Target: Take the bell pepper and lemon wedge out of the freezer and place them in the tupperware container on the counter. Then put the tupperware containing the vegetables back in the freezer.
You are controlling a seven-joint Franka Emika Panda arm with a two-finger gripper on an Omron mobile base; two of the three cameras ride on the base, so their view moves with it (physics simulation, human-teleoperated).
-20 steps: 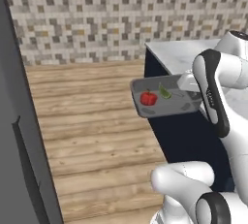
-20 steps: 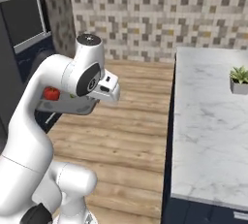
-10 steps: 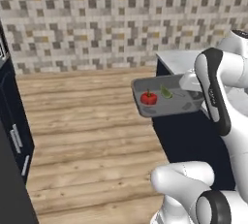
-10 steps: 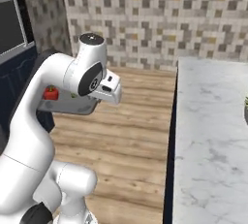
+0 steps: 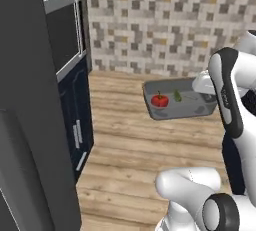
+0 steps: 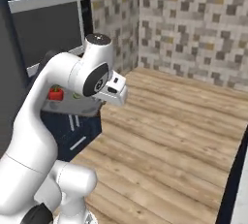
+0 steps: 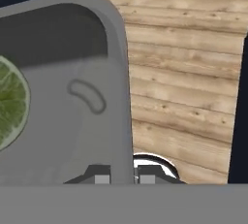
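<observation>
- Closed on the rim of the tupperware container [image 7: 121, 72]: gripper [image 7: 122, 177], one fingertip either side of the wall, tray carried in the air above the wooden floor [image 5: 130, 150].
- Already loaded in the tray: bell pepper [image 5: 159, 100] and lemon wedge [image 5: 177, 96], side by side.
- Left to do: delivery into the freezer; dark tall cabinet front [image 5: 30, 100] close by on the left, no open compartment to be seen.
</observation>
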